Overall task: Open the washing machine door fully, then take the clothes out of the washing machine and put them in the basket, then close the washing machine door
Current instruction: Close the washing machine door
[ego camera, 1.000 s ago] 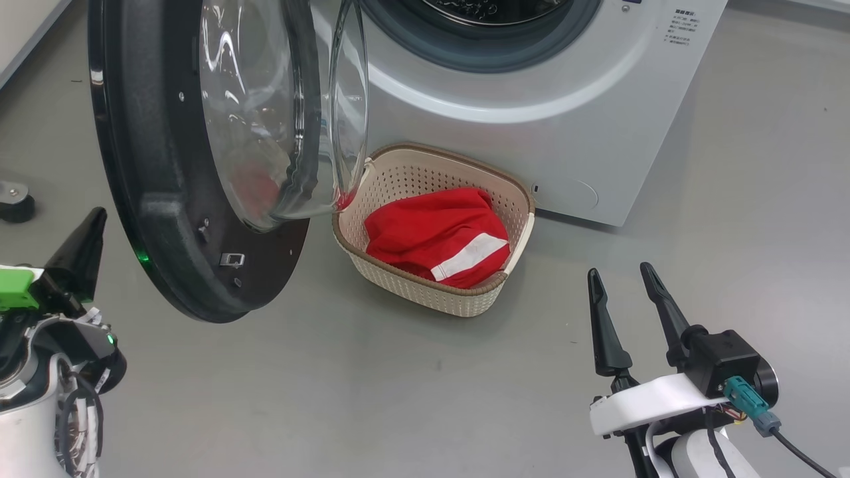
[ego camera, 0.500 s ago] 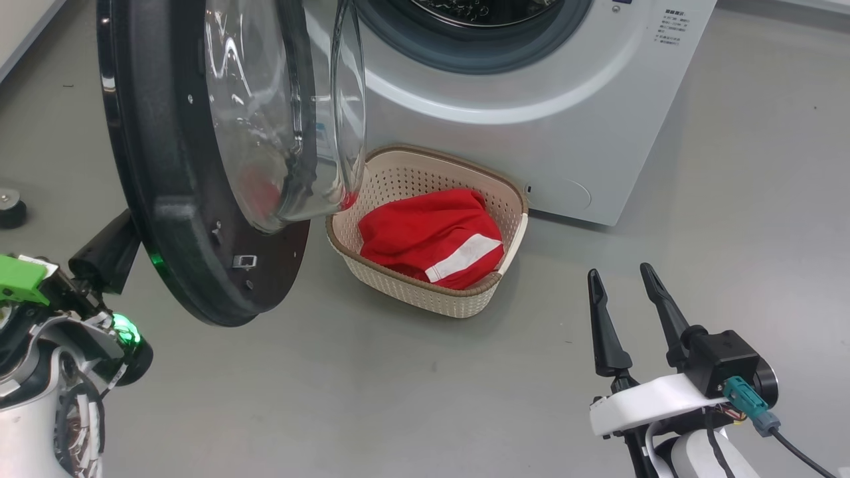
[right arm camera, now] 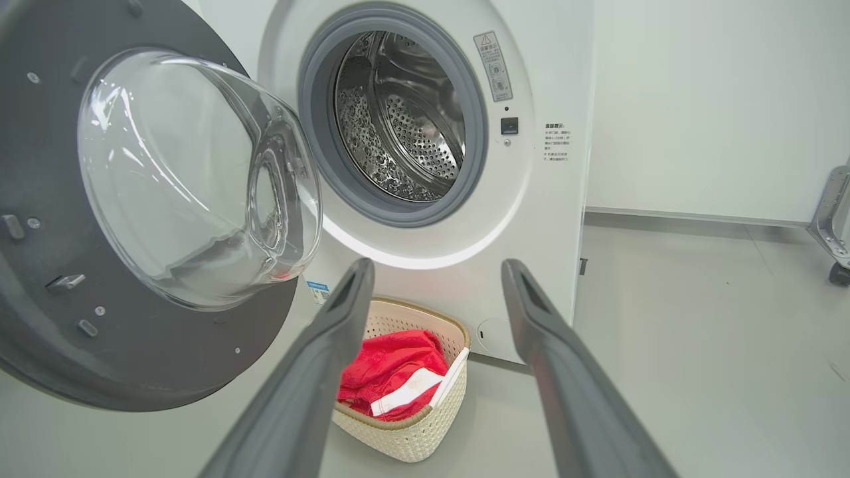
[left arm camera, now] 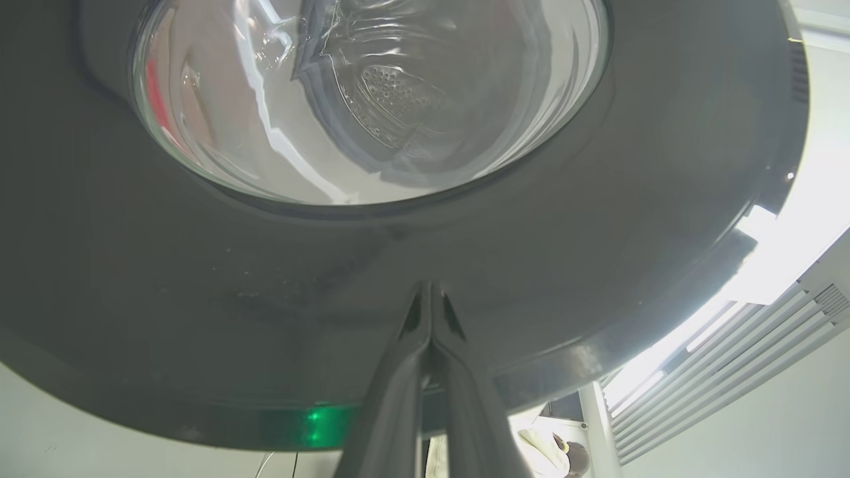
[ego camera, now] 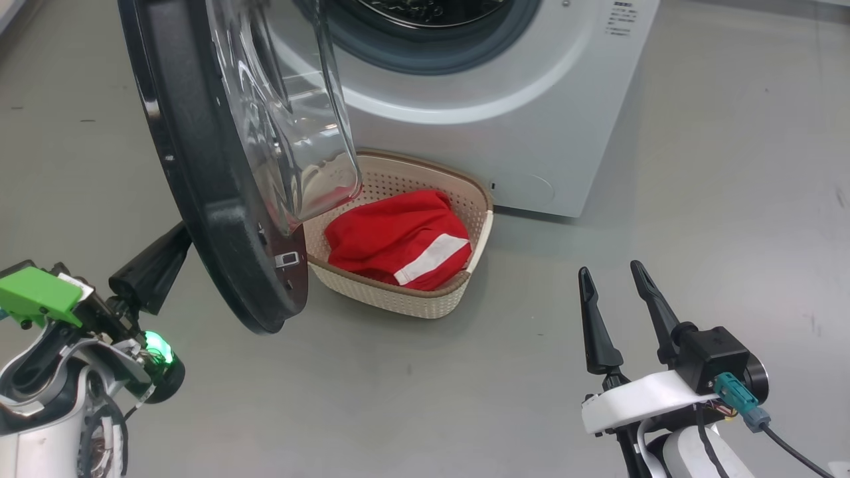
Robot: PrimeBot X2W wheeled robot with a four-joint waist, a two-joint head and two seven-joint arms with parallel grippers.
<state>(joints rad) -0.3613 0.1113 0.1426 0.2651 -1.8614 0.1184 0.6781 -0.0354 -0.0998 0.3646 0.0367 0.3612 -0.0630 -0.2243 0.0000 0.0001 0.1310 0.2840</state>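
Observation:
The washing machine (ego camera: 531, 99) stands with its drum (right arm camera: 398, 133) showing bare steel. The washing machine door (ego camera: 212, 199) hangs part-way open, its glass bowl (ego camera: 292, 133) over the left end of the basket (ego camera: 398, 305). Red clothes (ego camera: 392, 239) with a white stripe lie in that basket, in front of the machine. My left gripper (ego camera: 182, 236) is shut and empty, its tip against the door's dark outer face (left arm camera: 199, 265). My right gripper (ego camera: 609, 269) is open and empty, well to the right of the basket. In the right wrist view the basket (right arm camera: 405, 431) lies between the fingers of the right gripper (right arm camera: 438, 265).
Bare grey floor (ego camera: 730, 199) spreads right of the machine and in front of the basket. A metal frame on a caster (right arm camera: 830, 226) stands at the far right by the white wall.
The head camera has shifted. The door has swung towards the machine, further over the basket, with my shut left gripper following behind its rim. The right gripper has stayed put.

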